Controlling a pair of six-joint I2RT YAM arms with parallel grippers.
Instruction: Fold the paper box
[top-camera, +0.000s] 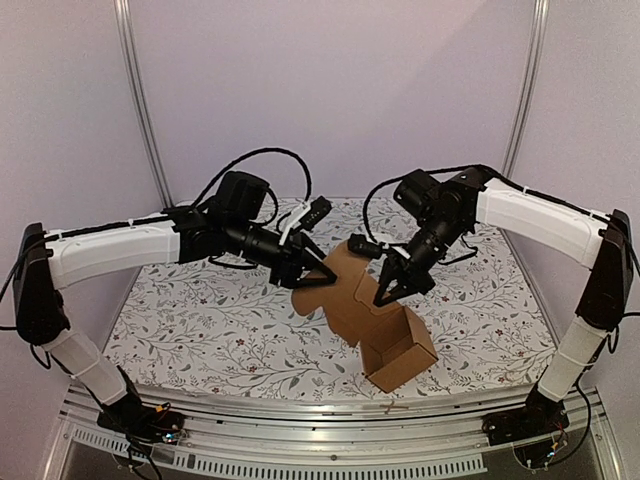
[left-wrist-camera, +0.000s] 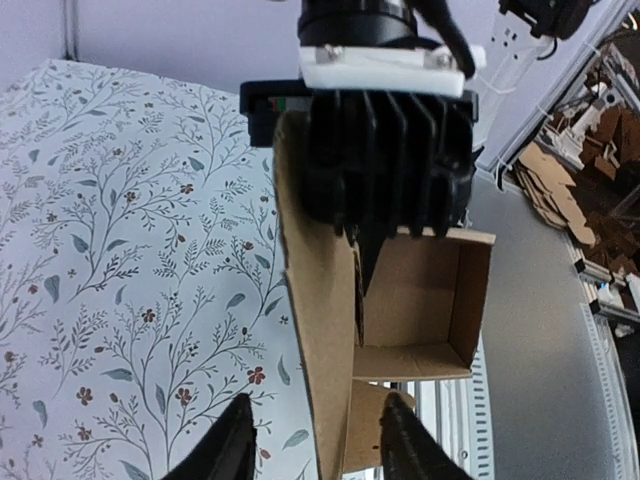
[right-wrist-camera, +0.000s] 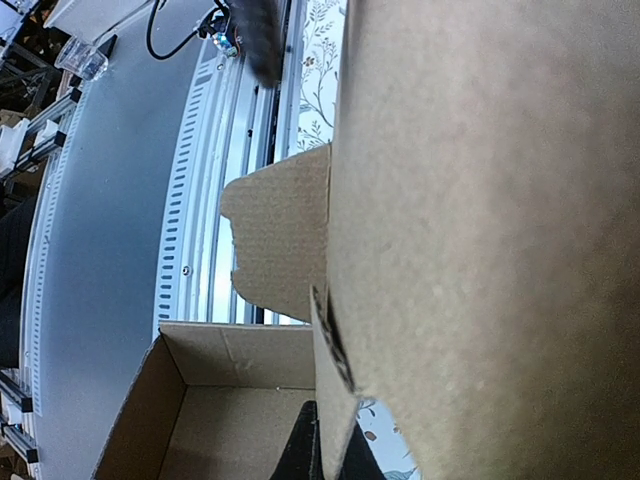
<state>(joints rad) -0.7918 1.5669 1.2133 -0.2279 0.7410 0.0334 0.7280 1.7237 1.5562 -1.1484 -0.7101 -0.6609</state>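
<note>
Paper box (top-camera: 400, 350) stands half formed; its unfolded lid flap (left-wrist-camera: 318, 330) sits between parted left jaws; right jaws clamp its side flap.

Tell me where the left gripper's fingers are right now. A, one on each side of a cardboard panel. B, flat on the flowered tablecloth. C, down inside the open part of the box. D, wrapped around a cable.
A: the left wrist view shows the left gripper with one finger on each side of a raised panel of the cardboard box.
</note>
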